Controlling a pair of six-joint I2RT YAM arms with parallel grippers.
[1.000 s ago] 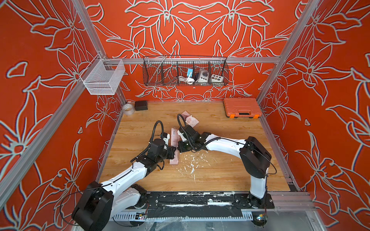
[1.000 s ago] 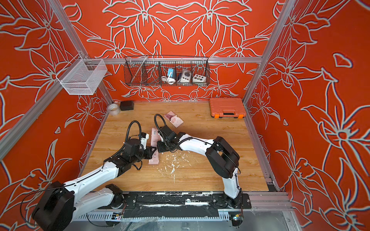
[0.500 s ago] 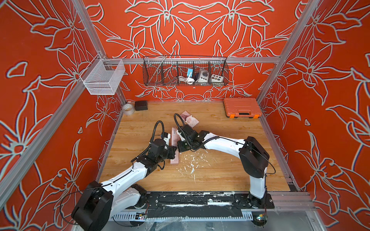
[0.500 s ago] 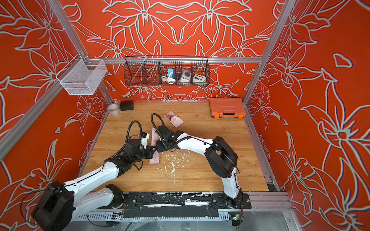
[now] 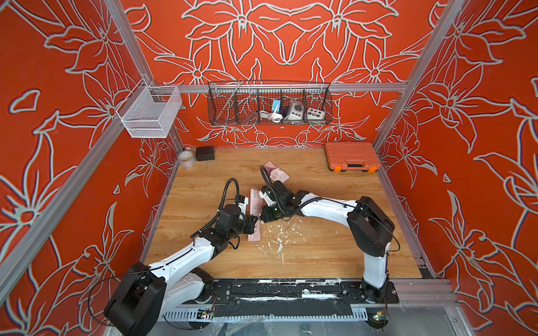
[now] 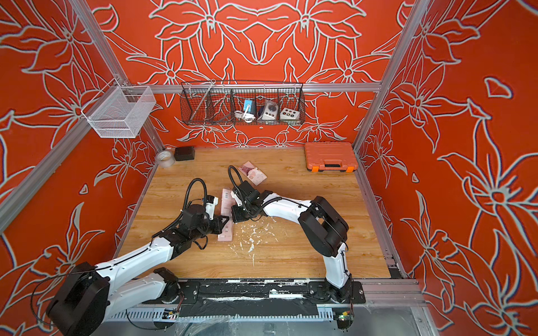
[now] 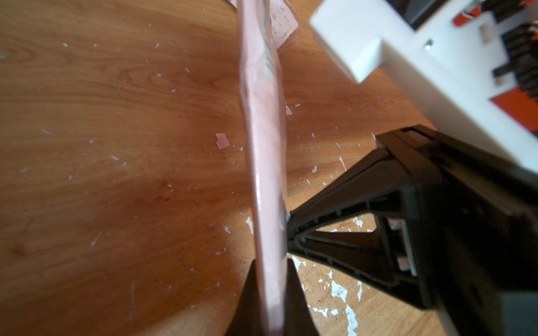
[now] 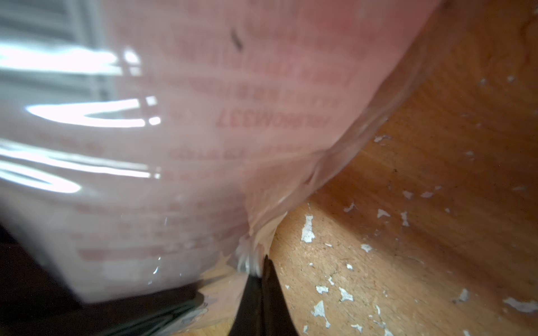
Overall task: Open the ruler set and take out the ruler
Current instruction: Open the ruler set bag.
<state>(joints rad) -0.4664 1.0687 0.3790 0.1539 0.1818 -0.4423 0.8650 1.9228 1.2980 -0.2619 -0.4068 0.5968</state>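
Print (image 8: 273,120) on ruler set (image 8: 163,209) blurred, perhaps mirrored.

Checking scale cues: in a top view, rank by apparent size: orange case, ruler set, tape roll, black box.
1. orange case
2. ruler set, partly hidden
3. tape roll and black box look alike, unranked

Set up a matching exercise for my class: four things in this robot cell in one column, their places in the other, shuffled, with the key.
Things
1. orange tool case
2. tape roll
3. white mesh basket
4. ruler set

Places
A. hung up on the metal frame, left side
B. pinched by the left gripper and the right gripper
C. far right corner of the table
D. far left corner, beside the black box

Pairs: 1-C, 2-D, 3-A, 4-B
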